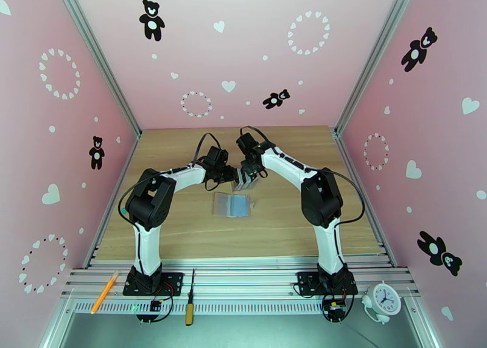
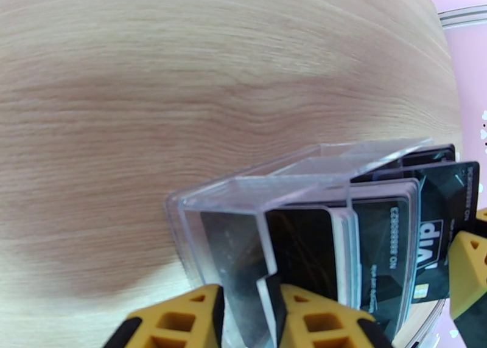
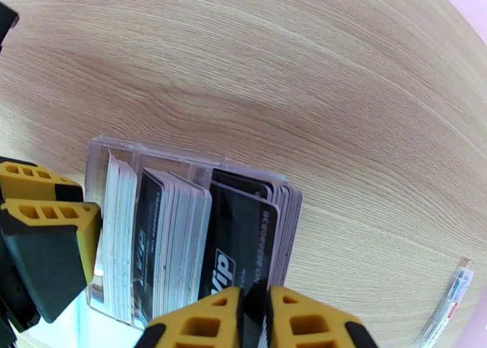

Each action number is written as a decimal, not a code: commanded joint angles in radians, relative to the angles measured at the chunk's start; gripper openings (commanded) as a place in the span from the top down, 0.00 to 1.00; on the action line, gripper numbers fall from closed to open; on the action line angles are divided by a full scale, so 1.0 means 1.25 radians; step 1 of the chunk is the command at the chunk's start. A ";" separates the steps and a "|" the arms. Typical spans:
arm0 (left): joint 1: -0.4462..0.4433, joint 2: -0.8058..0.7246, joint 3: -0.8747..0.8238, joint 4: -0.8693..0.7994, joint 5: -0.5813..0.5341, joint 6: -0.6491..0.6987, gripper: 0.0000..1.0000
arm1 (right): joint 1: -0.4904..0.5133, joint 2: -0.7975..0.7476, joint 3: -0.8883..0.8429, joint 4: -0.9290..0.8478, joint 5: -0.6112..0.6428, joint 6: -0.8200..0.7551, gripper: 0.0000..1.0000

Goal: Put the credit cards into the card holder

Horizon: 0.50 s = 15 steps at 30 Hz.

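The card holder [image 1: 231,204] lies open and flat on the table, its bluish-grey sleeves facing up, just in front of both grippers. Behind it stands a clear rack [image 2: 274,185] packed with upright black credit cards [image 3: 170,233]. My left gripper [image 2: 249,294] is shut on the rack's near wall. My right gripper [image 3: 255,300] is shut on one black card marked VIP [image 3: 240,240], which stands a little above its neighbours. In the top view the two grippers [image 1: 240,176] meet over the rack [image 1: 243,184].
A small clear item [image 3: 453,300] lies on the wood to the right of the rack. Bare wooden table surrounds the wallet. An orange pencil [image 1: 105,292], a screwdriver [image 1: 190,305] and a white clock [image 1: 382,299] rest on the front rail.
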 commanded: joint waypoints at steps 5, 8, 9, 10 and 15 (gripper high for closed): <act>0.002 0.021 0.004 -0.010 0.004 -0.008 0.69 | 0.011 -0.031 0.028 -0.040 0.048 -0.012 0.83; 0.003 0.020 0.003 -0.009 0.005 -0.009 0.70 | 0.014 -0.032 0.030 -0.041 0.054 -0.013 0.82; 0.002 0.018 0.003 -0.009 0.006 -0.010 0.70 | 0.014 -0.032 0.030 -0.041 0.057 -0.014 0.82; 0.002 0.018 0.002 -0.009 0.005 -0.010 0.70 | 0.015 -0.033 0.030 -0.042 0.059 -0.015 0.82; 0.002 0.019 0.002 -0.008 0.007 -0.011 0.70 | 0.017 -0.029 0.033 -0.045 0.070 -0.017 0.81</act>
